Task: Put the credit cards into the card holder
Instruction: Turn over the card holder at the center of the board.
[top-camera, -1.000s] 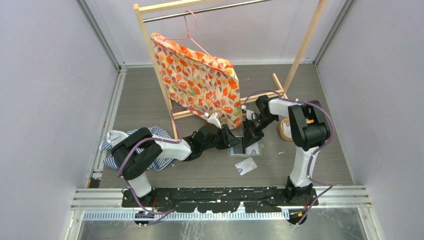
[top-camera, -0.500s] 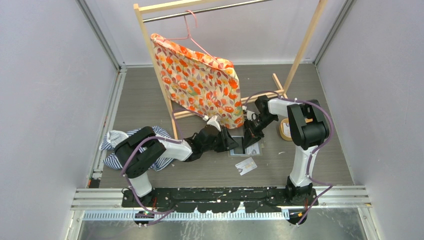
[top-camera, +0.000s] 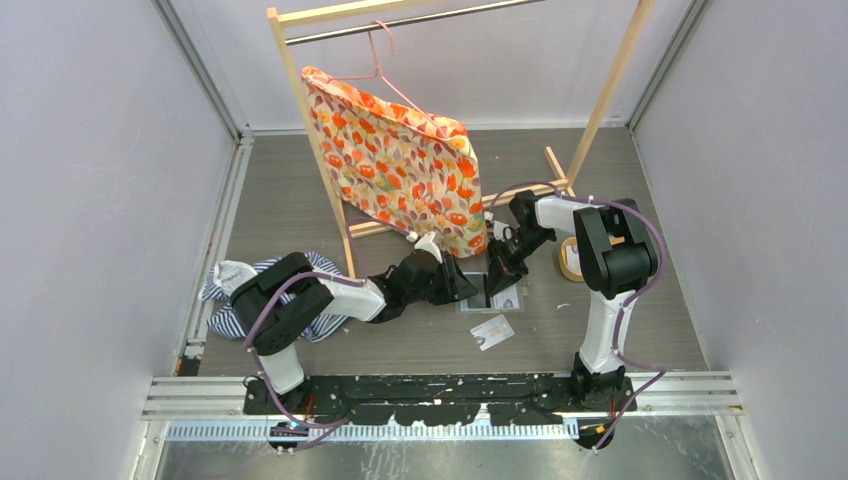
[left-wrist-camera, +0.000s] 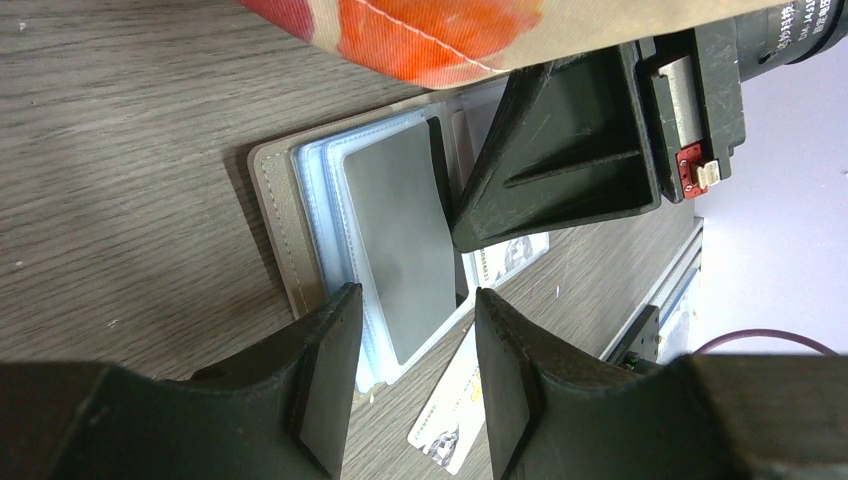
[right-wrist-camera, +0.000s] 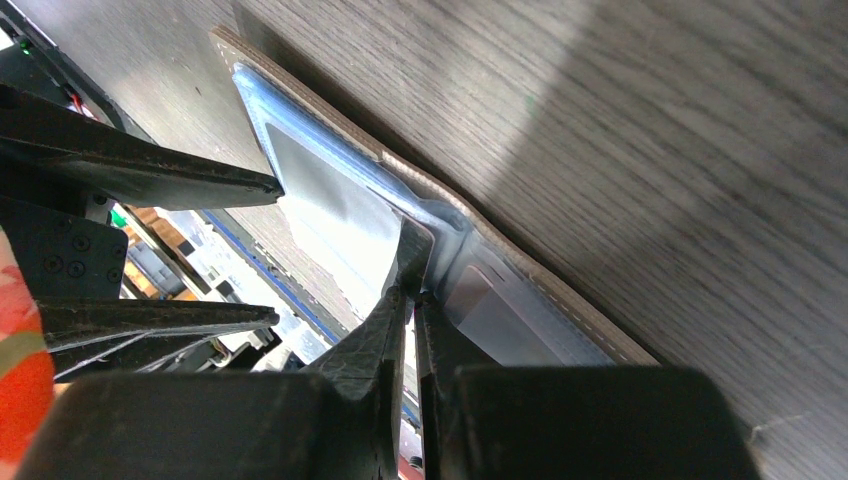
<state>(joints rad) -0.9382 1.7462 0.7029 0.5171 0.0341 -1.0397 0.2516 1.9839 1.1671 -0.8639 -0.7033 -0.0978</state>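
- Card holder (left-wrist-camera: 275, 230) lying open and flat on the grey wood-grain table (left-wrist-camera: 120, 150), its clear bluish sleeves stacked face up
- grey card (left-wrist-camera: 400, 240) sits in the uppermost sleeve of the card holder
- right gripper (right-wrist-camera: 412, 290) is at the card holder's fold, its jaws narrowed almost shut; whether a card is in that pinch cannot be told
- left gripper (left-wrist-camera: 415, 300) hovers over the half of the card holder toward the left arm, jaws partly apart with nothing between them
- white card (top-camera: 492, 331) with small print lies flat on the table just beside the card holder, on the side toward the arm bases, clear of both grippers
- floral cloth (top-camera: 400, 160) hangs just behind the card holder, its hem above the far edge
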